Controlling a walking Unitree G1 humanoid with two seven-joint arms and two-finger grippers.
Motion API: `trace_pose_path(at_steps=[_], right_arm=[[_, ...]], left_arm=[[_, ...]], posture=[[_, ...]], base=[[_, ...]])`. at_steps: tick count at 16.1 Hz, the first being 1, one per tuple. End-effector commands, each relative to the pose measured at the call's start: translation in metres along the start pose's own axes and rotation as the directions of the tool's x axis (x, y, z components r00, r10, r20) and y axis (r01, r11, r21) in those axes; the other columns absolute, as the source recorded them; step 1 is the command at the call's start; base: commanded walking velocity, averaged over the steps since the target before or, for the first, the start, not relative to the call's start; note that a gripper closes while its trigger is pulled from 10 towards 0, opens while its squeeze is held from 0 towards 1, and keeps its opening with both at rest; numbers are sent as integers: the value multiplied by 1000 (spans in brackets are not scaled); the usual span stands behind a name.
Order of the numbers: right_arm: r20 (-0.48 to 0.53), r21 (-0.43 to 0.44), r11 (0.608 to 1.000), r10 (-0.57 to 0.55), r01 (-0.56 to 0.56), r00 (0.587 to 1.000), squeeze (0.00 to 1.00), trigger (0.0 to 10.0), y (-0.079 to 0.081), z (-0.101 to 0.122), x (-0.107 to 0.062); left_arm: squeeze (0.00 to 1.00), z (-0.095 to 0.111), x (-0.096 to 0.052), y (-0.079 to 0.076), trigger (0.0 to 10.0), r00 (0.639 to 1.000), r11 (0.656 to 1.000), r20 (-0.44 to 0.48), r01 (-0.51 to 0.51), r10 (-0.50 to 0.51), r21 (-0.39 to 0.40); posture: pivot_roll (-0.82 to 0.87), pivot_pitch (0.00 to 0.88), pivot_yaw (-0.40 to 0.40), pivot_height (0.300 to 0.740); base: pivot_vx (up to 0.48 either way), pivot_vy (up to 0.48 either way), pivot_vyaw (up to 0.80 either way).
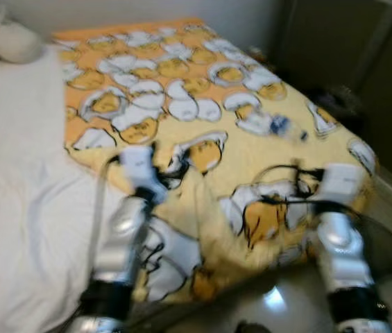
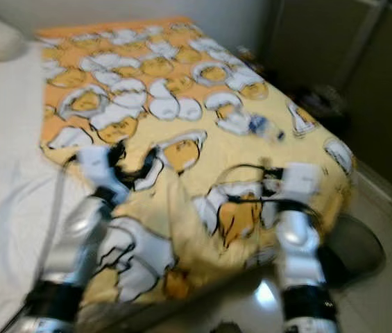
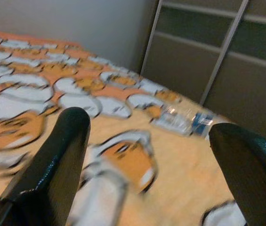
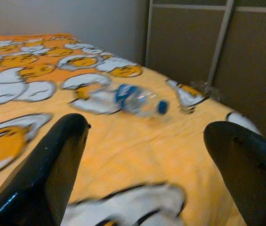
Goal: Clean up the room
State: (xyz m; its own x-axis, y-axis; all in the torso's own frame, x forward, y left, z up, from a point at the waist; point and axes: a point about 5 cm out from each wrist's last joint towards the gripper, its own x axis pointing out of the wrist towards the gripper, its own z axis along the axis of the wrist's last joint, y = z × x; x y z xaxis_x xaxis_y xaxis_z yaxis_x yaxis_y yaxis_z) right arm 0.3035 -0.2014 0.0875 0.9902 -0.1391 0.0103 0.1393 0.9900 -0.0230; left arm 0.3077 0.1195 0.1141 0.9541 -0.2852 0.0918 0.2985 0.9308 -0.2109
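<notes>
A clear plastic bottle [image 1: 284, 127] with a blue label and cap lies on its side on the yellow and orange cartoon-print blanket [image 1: 182, 76], towards the bed's right edge. My left gripper [image 1: 170, 164] hovers open over the blanket's near part, well left of the bottle [image 3: 184, 120]. Closer to the bottle [image 4: 133, 100], my right gripper [image 1: 305, 175] is open too, just short of it over the bed's near right corner. Neither holds anything. The views are blurred.
A white sheet [image 1: 15, 180] covers the bed's left side, with a pillow [image 1: 8, 35] at the far left. Dark wardrobe doors [image 1: 348, 48] stand close on the right. A dark round object [image 1: 384, 250] sits on the glossy floor [image 1: 272, 305] by the bed's corner.
</notes>
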Motion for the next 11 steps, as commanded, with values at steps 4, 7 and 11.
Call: trace_pose_path(at_steps=[4, 7, 11], right_arm=[[28, 7, 1000, -5, 5, 1000, 0, 10000, -1, 5, 4], [19, 13, 1000, 0, -1, 1000, 0, 10000, 3, 3, 3], [11, 11, 1000, 14, -14, 1000, 0, 10000, 5, 2, 6]], left_arm=[[0, 8, 3, -5, 10000, 999, 1000, 34, 22, -22, 3], [0, 4, -1, -4, 10000, 1000, 1000, 8, 9, -9, 8], [0, 3, -3, 1, 10000, 1000, 999, -6, 1, -1, 34]], posture=[[-63, 37, 34, 732], [-46, 46, 29, 732], [-29, 54, 13, 732]], base=[[-157, 182, -297], [0, 0, 0], [-480, 0, 0]])
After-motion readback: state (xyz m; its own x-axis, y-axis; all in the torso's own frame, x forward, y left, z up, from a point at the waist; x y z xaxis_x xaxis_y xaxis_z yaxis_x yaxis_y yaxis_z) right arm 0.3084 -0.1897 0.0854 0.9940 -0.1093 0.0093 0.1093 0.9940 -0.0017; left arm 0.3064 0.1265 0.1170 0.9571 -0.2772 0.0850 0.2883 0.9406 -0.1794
